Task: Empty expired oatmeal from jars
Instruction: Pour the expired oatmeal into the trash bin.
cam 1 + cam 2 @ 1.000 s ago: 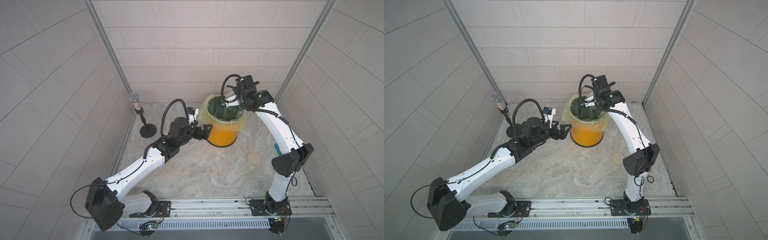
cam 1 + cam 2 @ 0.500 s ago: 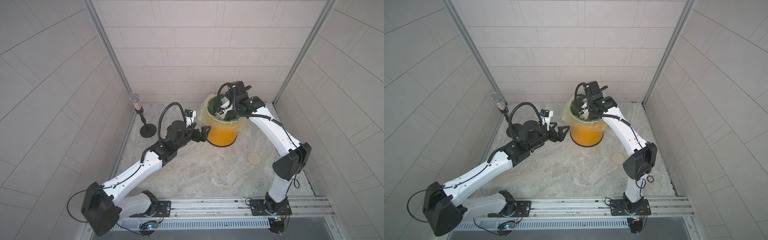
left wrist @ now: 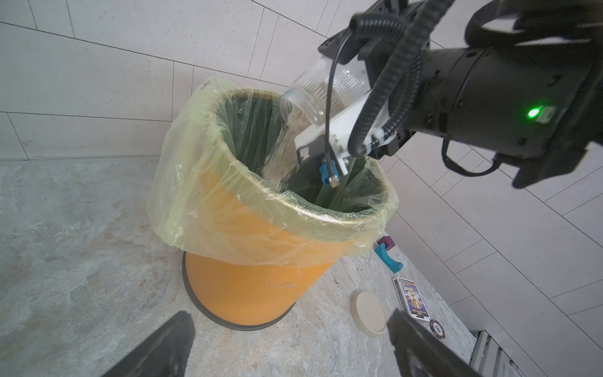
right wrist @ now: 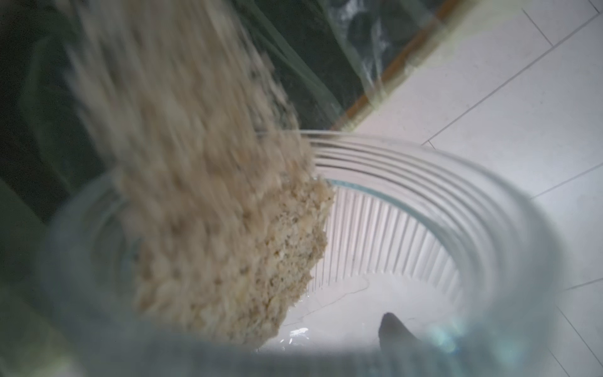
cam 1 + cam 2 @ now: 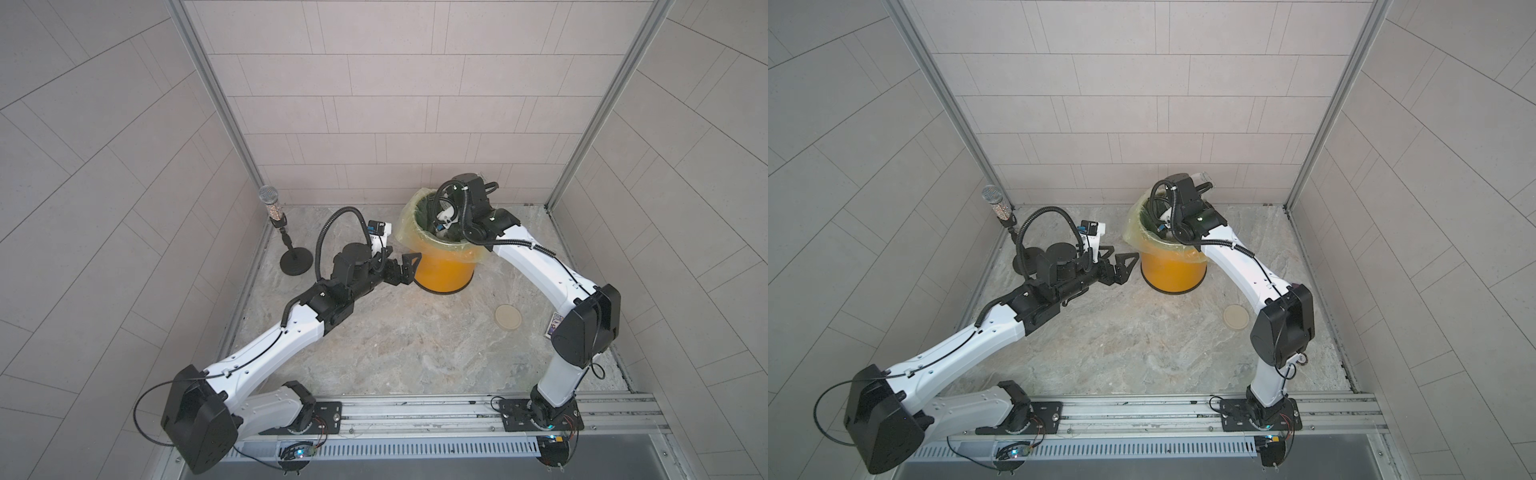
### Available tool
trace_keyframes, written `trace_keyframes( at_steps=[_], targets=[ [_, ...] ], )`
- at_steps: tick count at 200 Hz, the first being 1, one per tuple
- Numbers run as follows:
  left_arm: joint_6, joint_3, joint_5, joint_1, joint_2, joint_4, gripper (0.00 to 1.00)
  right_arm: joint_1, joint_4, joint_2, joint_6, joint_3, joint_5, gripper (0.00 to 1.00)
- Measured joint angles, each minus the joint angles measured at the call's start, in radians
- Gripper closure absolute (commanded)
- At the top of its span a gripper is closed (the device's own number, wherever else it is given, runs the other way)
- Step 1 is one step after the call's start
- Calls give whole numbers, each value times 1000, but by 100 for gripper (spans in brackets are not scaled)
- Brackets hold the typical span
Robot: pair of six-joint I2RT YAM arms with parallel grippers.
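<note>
right fingers (image 4: pixel 396 331) clamp the tilted jar (image 3: pixel 313 94) over the bin (image 3: pixel 248 280) — oatmeal (image 3: pixel 280 153) pouring in. left fingers (image 3: pixel 169 346) spread wide, empty, near bin base — lid (image 3: pixel 370 313), card box (image 3: pixel 411 298) on tabletop (image 3: pixel 81 261) just beyond them.

The jar (image 3: pixel 313 94) tilts over the bin (image 5: pixel 444 274), oatmeal (image 3: pixel 280 156) falling inside; the lid (image 5: pixel 508 317) lies on the surface (image 5: pixel 374 340), right of the bin.

We read this as a robotics lab test cell, not a home. Pale beige tile-patterned wall panels (image 5: pixel 374 104) close three sides between bare aluminium corner posts (image 5: pixel 216 124). A white-and-black left robot arm (image 5: pixel 282 334) and right robot arm (image 5: pixel 536 262) are bolted to a grooved aluminium rail (image 5: pixel 415 411) fronting a grey marbled tabletop (image 5: pixel 415 345). A silver-headed microphone on a black round-based stand (image 5: pixel 274 210) stands in a corner.
</note>
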Motion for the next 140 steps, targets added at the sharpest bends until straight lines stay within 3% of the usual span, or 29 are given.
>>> trace_keyframes(
  at_steps=[76, 140],
  targets=[
    [0, 0, 0, 3, -14, -3, 0, 13, 18, -22, 0, 27, 7, 100],
    [-8, 0, 0, 3, -16, -3, 0, 6, 86, -95, 0, -151, 10, 100]
  ],
)
